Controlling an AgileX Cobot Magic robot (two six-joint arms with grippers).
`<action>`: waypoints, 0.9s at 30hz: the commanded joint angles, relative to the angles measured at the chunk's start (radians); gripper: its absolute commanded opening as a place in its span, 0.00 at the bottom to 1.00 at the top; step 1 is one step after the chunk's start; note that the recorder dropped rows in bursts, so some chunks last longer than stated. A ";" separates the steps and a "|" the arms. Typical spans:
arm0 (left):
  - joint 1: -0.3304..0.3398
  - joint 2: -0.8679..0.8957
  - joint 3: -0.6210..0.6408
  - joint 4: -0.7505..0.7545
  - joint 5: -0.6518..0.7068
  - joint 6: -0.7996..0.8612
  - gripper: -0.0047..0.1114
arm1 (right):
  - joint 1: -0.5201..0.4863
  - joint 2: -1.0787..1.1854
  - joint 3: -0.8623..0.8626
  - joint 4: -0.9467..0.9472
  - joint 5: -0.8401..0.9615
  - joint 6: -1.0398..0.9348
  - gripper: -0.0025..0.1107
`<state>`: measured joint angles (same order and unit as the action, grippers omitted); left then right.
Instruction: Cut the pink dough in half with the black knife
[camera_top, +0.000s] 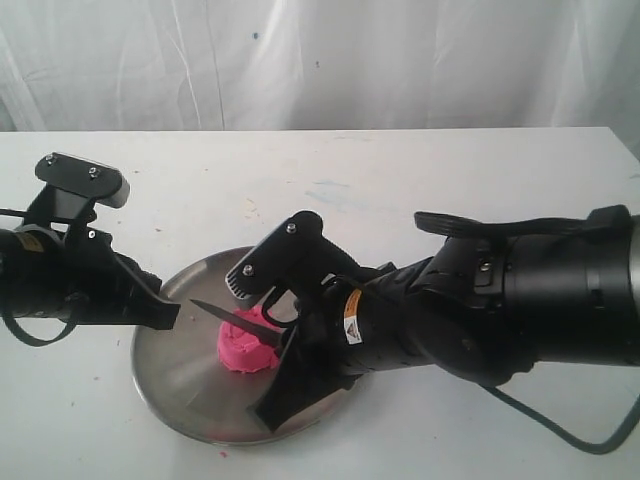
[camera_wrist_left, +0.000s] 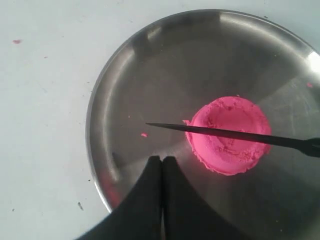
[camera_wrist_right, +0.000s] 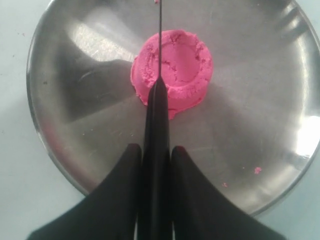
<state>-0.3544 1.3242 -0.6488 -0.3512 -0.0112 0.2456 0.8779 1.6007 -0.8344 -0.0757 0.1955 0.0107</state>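
Holding black knife (camera_wrist_right: 156, 135) clamped in right gripper (camera_wrist_right: 156, 165) over pink dough (camera_wrist_left: 230, 135) | dough whole on steel plate (camera_wrist_left: 150, 60), uncut | left gripper (camera_wrist_left: 161, 162) closed, empty | cut remains

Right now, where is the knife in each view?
Exterior: knife left of centre, over the dough.
Left wrist: blade runs across the dough.
Right wrist: handle between the right gripper's fingers, blade over the dough.
Shared landmark: plate.
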 joint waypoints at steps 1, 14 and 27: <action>-0.007 -0.008 0.007 -0.007 0.003 -0.004 0.04 | -0.031 -0.001 0.002 -0.007 -0.011 0.005 0.02; -0.007 0.058 0.007 -0.007 -0.013 0.000 0.04 | -0.031 0.032 0.011 -0.007 0.043 0.046 0.02; -0.007 0.200 -0.094 -0.007 -0.036 -0.033 0.13 | -0.031 0.036 0.011 -0.007 0.042 0.046 0.02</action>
<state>-0.3544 1.5003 -0.6966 -0.3512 -0.0863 0.2192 0.8544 1.6340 -0.8283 -0.0778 0.2348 0.0511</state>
